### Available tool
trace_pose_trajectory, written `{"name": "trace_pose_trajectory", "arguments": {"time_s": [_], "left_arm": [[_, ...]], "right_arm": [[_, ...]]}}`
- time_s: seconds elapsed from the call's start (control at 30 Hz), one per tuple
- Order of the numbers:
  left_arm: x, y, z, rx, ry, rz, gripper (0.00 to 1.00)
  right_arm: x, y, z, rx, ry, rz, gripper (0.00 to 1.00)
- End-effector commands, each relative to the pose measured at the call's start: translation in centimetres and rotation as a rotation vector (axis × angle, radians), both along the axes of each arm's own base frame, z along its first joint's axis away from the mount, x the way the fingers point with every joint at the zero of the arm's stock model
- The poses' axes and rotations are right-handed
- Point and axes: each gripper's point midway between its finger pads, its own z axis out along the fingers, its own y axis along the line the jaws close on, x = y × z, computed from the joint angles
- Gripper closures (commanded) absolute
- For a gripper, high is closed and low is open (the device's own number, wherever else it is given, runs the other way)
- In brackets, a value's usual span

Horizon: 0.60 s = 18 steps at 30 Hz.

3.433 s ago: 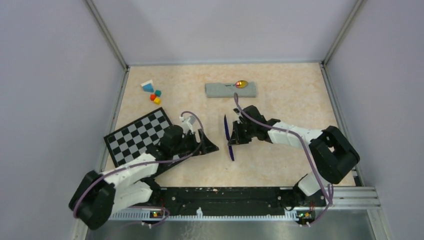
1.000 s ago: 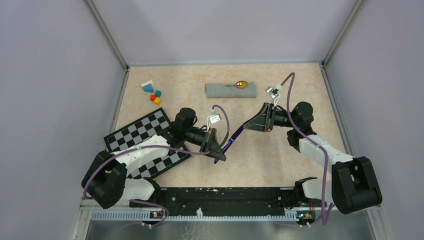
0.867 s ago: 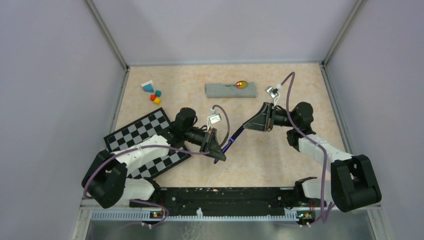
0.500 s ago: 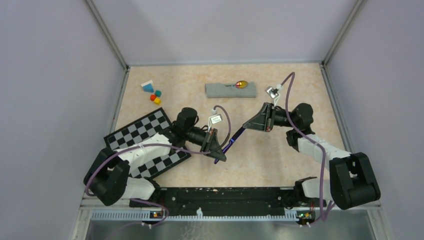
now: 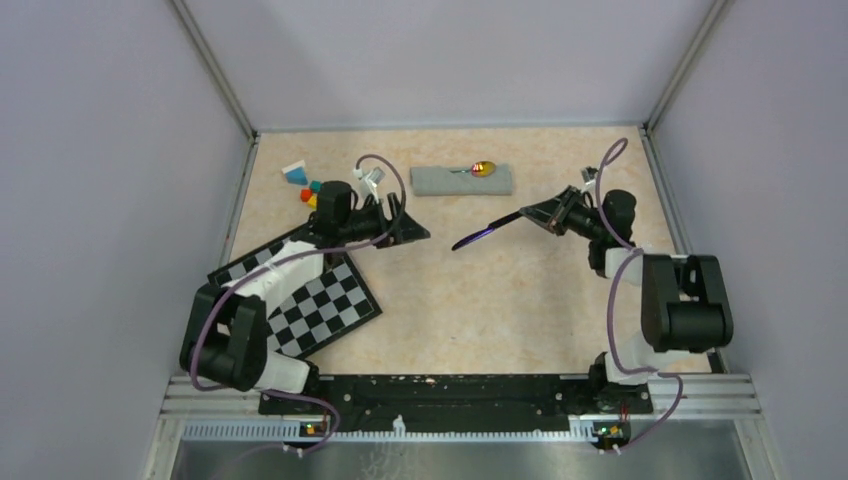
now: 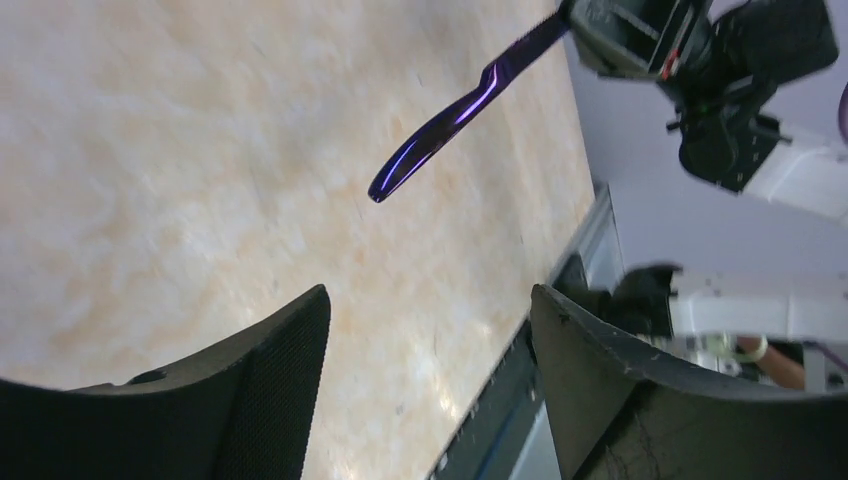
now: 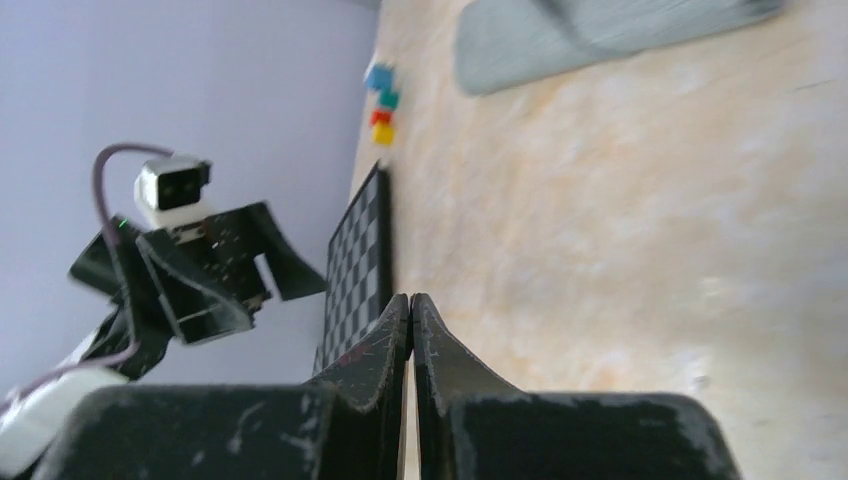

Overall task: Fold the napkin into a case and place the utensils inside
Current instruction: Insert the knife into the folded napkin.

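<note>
- The coloured blocks sit at the far left of the table, just beyond the checkered board.
- The left gripper hovers over bare table with its fingers spread wide, holding nothing.
- The case lies flat near the far edge, with the bowl of the spoon showing on its right part.
- The straight purple utensil hangs above the table between the two arms.
- The right gripper is pressed together, pinching that utensil's right end.
</note>
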Motion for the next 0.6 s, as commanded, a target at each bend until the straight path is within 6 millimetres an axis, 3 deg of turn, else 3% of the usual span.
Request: {"name": "trace_pose_trajectory", "arguments": {"time_s": [0.0, 0.13, 0.27, 0.43, 0.57], "left_arm": [[9.3, 0.1, 1.1, 0.022, -0.075, 0.267, 0.24], [15.8, 0.4, -1.2, 0.098, -0.1, 0.382, 0.28], [20.8, 0.5, -3.2, 0.172, -0.111, 0.4, 0.29], [24.7, 1.2, -4.8, 0.223, -0.136, 0.438, 0.32], [26.2, 1.5, -6.5, 0.25, -0.125, 0.444, 0.39]], "right_arm": [[6.9, -4.1, 2.0, 0.052, -0.08, -0.21, 1.0], [11.8, -7.1, 1.0, 0.05, -0.072, -0.333, 1.0], [15.3, -8.9, 0.6, 0.092, -0.073, -0.376, 1.0], [18.0, -10.3, -0.1, 0.093, -0.07, -0.408, 1.0], [19.5, -10.7, -0.6, 0.091, -0.074, -0.417, 1.0]]}}
